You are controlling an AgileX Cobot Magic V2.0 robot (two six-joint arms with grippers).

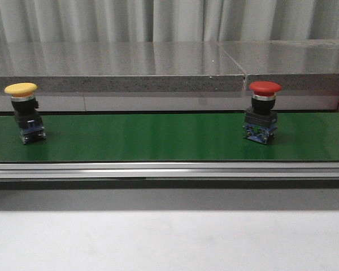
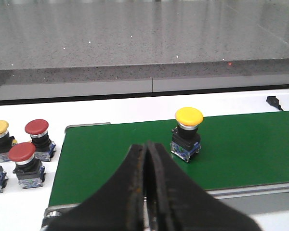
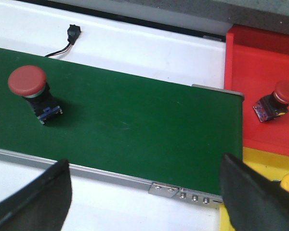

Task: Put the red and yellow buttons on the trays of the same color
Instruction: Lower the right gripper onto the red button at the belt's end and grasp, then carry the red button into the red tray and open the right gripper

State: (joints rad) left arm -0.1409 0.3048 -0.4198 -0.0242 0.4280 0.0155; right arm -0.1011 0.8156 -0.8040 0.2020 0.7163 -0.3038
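A yellow button (image 1: 24, 112) is being carried upright at the left edge of the green conveyor belt (image 1: 158, 138) in the front view, with a red button (image 1: 263, 111) standing upright toward the right, well apart from it. In the left wrist view, the left gripper (image 2: 147, 192) is being held with its fingers pressed together, nothing between them, near the yellow button. Beside the belt's end, spare buttons (image 2: 26, 156) are being kept on the white worktop (image 2: 19, 202). The right gripper (image 3: 144, 192) is being held wide apart over the belt edge. A red tray (image 3: 260, 62) is holding another red button (image 3: 277, 100), standing upright; a yellow tray (image 3: 265, 161) is lying just beside it.
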